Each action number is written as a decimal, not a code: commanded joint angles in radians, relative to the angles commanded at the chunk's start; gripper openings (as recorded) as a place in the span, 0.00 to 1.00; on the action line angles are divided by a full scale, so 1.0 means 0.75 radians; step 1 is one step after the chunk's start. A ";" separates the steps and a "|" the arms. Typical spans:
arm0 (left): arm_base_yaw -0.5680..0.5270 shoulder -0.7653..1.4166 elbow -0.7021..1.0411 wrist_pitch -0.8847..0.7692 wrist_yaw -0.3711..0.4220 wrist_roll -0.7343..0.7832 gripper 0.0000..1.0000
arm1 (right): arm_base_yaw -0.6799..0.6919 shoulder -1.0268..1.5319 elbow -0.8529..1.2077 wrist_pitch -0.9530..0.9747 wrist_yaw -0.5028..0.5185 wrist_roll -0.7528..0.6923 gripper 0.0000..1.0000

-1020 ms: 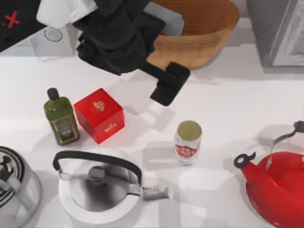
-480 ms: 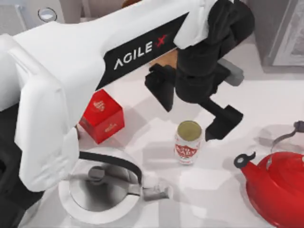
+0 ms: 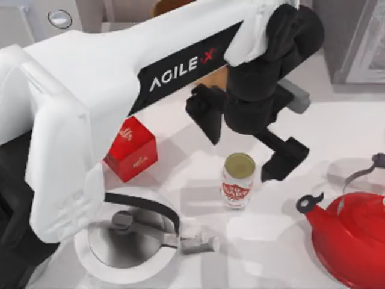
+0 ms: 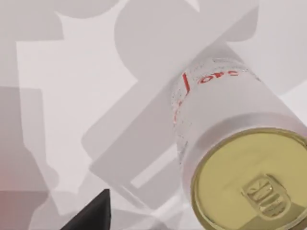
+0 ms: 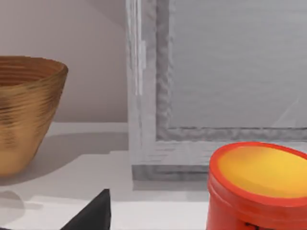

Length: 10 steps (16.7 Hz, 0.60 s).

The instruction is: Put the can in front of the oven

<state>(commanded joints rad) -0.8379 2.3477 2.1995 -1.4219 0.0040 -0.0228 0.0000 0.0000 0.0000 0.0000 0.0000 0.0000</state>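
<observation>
AgileX left arm's gripper point(image 3: 243, 141) hovers w/ fingers spread wide just above the can point(image 3: 238, 180), mid-table.
Arm shell reads "AGILE X"; the cylindrical tin has a white body, red label, dull-gold lid w/ pull tab; glossy red box point(image 3: 132, 150) to its left.

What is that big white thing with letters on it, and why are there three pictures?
It's a robot arm, seen from above. Its left gripper, two black fingers spread open, hangs above the can, holding nothing. A second camera on that wrist looks down at the can's gold top. The third rides the other arm's wrist, facing a wooden bowl and a grey appliance. On the white table also sit a red box, a silver kettle and a red kettle.
</observation>
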 joint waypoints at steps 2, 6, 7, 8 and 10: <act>-0.001 -0.001 -0.071 0.069 0.000 0.001 1.00 | 0.000 0.000 0.000 0.000 0.000 0.000 1.00; 0.000 0.003 -0.246 0.250 0.000 0.001 1.00 | 0.000 0.000 0.000 0.000 0.000 0.000 1.00; -0.001 0.004 -0.272 0.276 0.000 0.000 1.00 | 0.000 0.000 0.000 0.000 0.000 0.000 1.00; -0.002 0.004 -0.284 0.288 0.000 0.000 1.00 | 0.000 0.000 0.000 0.000 0.000 0.000 1.00; -0.002 0.004 -0.285 0.288 0.000 0.000 1.00 | 0.000 0.000 0.000 0.000 0.000 0.000 1.00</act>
<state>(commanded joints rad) -0.8396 2.3507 1.9861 -1.2055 0.0039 -0.0231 0.0000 0.0000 0.0000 0.0000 0.0000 0.0000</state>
